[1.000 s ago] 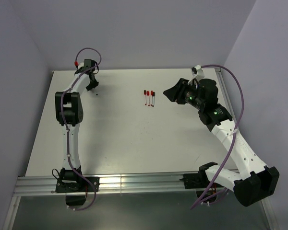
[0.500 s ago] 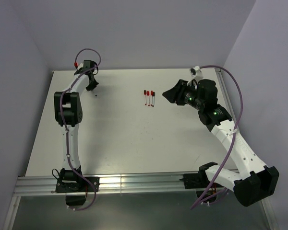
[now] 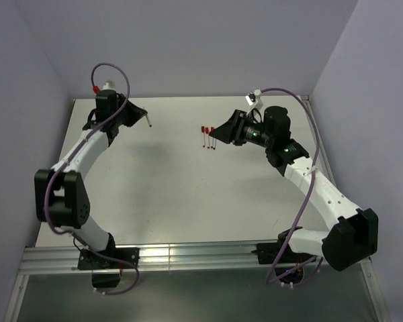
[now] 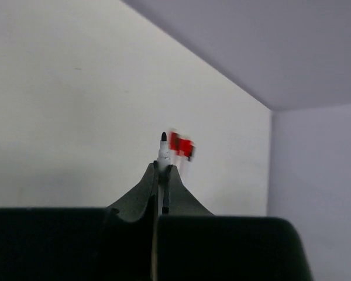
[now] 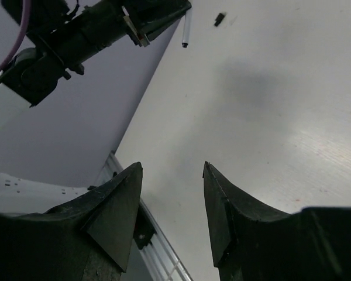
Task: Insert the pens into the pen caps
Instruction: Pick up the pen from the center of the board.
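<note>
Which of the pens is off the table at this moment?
The pen clamped in the left gripper, its black tip poking out in front. The other four pens lie side by side mid-table.

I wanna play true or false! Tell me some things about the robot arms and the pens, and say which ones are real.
1. The left gripper is shut on a pen. True.
2. That pen has a red cap on it. False: its black tip is bare.
3. The right gripper holds a pen too. False: it is open and empty.
4. A small black cap lies on the table. True.
</note>
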You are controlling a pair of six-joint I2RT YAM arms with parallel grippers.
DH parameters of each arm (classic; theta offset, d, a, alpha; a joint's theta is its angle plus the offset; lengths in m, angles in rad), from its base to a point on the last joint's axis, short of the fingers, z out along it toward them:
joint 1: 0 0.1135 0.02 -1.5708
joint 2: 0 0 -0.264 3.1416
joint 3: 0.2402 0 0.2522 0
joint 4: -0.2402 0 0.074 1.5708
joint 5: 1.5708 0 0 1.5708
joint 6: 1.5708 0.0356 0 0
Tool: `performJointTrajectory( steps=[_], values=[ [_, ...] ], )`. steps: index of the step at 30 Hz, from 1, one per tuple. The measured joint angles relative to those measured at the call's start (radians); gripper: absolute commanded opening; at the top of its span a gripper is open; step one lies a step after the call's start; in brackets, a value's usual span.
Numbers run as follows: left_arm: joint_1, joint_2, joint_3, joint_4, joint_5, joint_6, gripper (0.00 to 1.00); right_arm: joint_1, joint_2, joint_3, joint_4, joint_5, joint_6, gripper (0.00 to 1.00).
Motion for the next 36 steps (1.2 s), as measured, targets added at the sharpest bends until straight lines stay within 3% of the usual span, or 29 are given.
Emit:
performJointTrajectory(
  steps=[5,16,36],
  values=[
    [-0.056,-0.199,-0.170,0.243,0.158,-0.089,0.00,0.062,0.090,0.000,0.129,-0.064,0.063,0.55],
    [-0.167,-0.354,-0.336,0.514,0.331,-0.184,0.00,0.125,0.248,0.043,0.283,-0.113,0.134,0.56],
    [-0.288,-0.348,-0.337,0.609,0.348,-0.206,0.00,0.157,0.237,0.058,0.356,-0.087,0.164,0.54]
  ],
)
